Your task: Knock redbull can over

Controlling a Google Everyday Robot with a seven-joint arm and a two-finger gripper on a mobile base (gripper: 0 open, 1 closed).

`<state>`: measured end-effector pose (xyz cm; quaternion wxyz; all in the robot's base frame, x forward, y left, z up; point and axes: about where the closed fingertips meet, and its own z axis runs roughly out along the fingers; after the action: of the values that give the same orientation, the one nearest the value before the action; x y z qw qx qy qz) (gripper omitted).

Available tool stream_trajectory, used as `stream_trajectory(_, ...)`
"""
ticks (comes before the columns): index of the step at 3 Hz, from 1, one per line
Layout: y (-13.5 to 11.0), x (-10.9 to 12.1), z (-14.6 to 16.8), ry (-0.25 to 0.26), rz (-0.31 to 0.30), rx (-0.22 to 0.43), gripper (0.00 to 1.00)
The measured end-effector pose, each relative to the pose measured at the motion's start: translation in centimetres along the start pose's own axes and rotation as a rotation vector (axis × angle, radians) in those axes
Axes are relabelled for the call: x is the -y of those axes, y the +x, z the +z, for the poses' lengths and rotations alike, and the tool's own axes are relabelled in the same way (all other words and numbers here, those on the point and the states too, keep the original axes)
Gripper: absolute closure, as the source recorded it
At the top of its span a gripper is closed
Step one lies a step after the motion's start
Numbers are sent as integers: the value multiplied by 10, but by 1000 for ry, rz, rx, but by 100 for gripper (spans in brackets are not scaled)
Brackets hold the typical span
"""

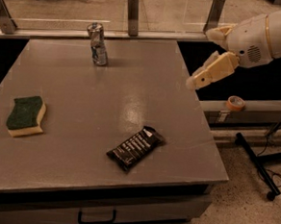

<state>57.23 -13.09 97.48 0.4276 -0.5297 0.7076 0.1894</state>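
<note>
Now your claw [200, 81] hangs off the bench [84, 90], carrying nothing, fully open; push the probably light, tippy can [97, 44] near its top.

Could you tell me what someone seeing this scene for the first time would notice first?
Probably the white arm reaching in from the upper right, its tan gripper hanging at the grey table's right edge. Next comes the dented redbull can, upright near the far edge and well apart from the gripper. A black snack wrapper lies near the front, a green sponge at the left.
</note>
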Motion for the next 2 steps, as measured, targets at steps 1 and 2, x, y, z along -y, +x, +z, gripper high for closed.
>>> stream_trajectory(1,-2,1,18,20,-2,14,0)
stream_trajectory(2,-12,14,73,-24,-25,69,0)
